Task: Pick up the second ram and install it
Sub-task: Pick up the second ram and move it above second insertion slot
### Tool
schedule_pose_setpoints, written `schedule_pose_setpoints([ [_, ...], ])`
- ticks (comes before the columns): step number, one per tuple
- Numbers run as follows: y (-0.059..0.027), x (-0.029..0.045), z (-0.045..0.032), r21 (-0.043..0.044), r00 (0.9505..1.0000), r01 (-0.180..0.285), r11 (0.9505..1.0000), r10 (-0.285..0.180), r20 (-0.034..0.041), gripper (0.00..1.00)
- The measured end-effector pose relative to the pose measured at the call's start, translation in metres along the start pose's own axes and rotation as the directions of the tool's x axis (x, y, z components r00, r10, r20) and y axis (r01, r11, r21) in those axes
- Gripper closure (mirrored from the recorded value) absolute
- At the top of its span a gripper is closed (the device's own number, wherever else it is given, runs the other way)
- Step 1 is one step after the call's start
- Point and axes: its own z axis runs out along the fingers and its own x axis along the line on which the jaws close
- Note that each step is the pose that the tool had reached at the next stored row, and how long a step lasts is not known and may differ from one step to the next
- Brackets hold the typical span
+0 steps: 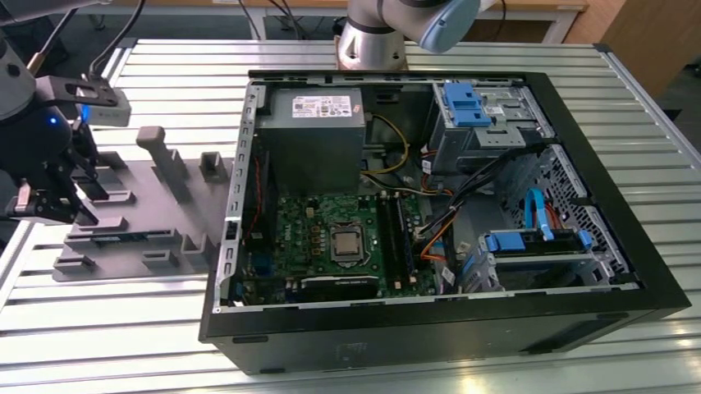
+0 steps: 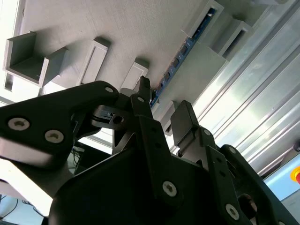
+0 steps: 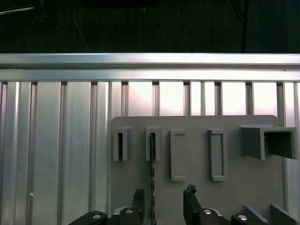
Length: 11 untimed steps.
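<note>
End effector (image 3: pixel 164 199): part open, holding nothing; low over the tray (image 1: pixel 164 222) at the exterior view's left.
Ram (image 3: pixel 153 168): standing on its edge in a tray slot (image 3: pixel 147 140), in the gap between the two fingers (image 3: pixel 190 197); seems nearer one finger than the other.
Tray: grey, on the bench (image 1: pixel 110 336), beside the open case (image 1: pixel 438 328).
Risk: closing off-centre could push the ram sideways and jam it in the slot; a weak grip could let it slip.

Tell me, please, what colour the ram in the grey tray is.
The ram is blue; the second wrist view shows it best.
</note>
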Motion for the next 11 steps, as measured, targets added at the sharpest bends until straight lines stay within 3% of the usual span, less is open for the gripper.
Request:
schedule_pose_setpoints([
  [11,-0.0002,0.0002,0.0101,0.0029,1.0000,0.000,1.0000,0.000,0.0000,0.55],
])
